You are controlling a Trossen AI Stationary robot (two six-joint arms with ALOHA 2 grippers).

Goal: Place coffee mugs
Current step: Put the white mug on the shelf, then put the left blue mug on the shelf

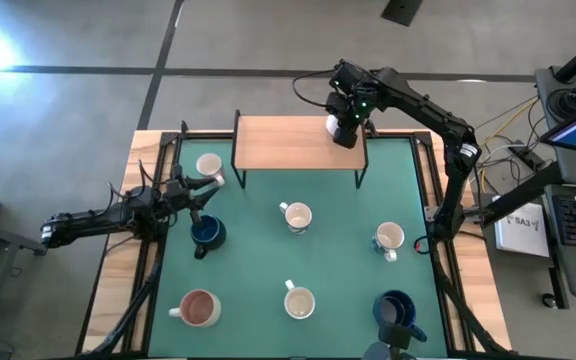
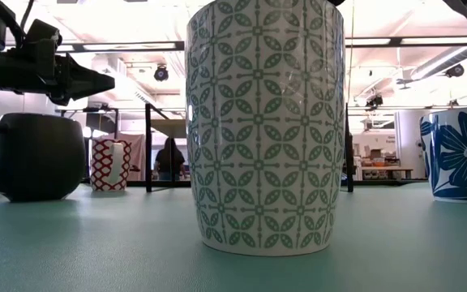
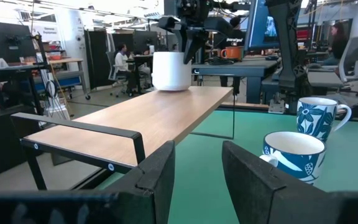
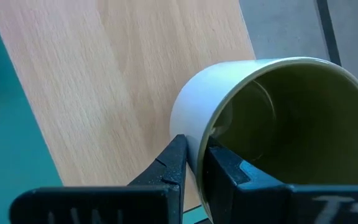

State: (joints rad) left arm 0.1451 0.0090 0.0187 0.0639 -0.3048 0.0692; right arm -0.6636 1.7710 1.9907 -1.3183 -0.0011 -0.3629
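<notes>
A white mug with an olive-green inside stands on the right end of the wooden shelf at the table's far side. My right gripper is shut on it. Seven more mugs stand on the green mat: white, dark blue, green-patterned white, blue-flowered white, pink-brown inside, cream and dark blue. My left gripper hovers open at the left, between the white and the dark blue mug, touching neither. My right gripper pinches the mug's wall at the rim, with one finger inside the mug and the other outside. The fingers come from above, pointing down. The mug stands upright with its base on the shelf top.
The shelf has thin black legs on the mat's far part, and its left and middle top is bare wood. In the low view a patterned mug fills the front. Black frame rails run along the table's sides.
</notes>
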